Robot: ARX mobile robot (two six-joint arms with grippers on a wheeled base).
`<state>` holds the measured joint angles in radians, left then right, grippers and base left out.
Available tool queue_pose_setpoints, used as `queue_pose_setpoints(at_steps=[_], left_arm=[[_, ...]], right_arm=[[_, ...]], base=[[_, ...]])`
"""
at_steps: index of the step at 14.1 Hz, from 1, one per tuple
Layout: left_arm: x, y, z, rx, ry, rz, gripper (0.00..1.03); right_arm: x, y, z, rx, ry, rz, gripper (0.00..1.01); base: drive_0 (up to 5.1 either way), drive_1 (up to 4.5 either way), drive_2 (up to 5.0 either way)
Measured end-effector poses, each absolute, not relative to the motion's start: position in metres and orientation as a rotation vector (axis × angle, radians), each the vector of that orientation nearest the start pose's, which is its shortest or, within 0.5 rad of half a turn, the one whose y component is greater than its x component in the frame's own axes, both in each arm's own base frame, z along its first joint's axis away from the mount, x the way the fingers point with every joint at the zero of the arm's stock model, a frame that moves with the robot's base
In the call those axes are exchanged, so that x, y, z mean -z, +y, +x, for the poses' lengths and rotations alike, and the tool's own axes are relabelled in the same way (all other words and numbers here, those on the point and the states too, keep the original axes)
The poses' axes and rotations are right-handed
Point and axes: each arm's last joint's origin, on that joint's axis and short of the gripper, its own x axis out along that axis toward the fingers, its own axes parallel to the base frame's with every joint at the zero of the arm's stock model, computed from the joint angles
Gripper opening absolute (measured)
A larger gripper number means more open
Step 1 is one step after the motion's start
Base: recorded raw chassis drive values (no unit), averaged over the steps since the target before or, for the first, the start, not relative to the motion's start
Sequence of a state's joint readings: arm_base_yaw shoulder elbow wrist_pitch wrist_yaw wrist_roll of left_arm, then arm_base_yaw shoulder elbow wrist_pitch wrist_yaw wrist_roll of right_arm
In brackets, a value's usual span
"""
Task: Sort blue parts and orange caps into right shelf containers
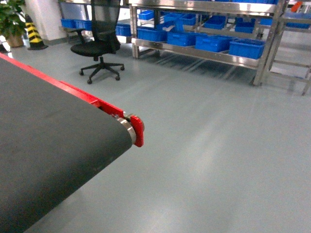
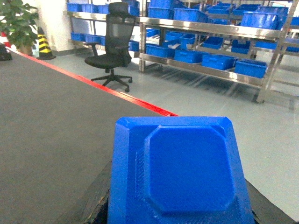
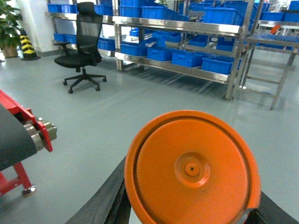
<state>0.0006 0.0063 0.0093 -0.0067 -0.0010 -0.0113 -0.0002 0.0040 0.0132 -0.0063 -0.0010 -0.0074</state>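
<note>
A bright-blue part [image 2: 180, 172], flat with a raised octagonal face, fills the lower left wrist view. My left gripper [image 2: 182, 212] is shut on it, and only dark finger edges show at either side. In the right wrist view a round orange cap [image 3: 191, 170] with a small centre hole faces the camera, and my right gripper [image 3: 189, 212] is shut on it. Blue bins, the right shelf containers [image 1: 247, 47] [image 2: 251, 67] [image 3: 217, 64], stand on a steel rack far across the floor. Neither gripper shows in the head view.
A dark conveyor belt [image 1: 43, 145] with a red end bracket [image 1: 137, 130] fills the left. A black office chair [image 1: 99, 46] stands before the steel shelves [image 1: 194, 51]. A striped cone [image 1: 34, 34] and a plant [image 1: 10, 19] stand at the far left. Grey floor lies between.
</note>
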Motion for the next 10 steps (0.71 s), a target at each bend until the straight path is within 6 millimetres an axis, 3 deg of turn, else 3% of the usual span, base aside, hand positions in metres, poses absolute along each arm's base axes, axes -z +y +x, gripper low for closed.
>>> queue_pose_setpoints(at_steps=[10], left_arm=[[-0.1655, 0.0001, 0.0975, -0.002, 0.004, -0.011, 0.44]], right_arm=[[-0.1671, 0.0000, 0.0971, 0.000, -0.003, -0.007, 0.44]], base=[[-1.5, -1.54, -1.5]])
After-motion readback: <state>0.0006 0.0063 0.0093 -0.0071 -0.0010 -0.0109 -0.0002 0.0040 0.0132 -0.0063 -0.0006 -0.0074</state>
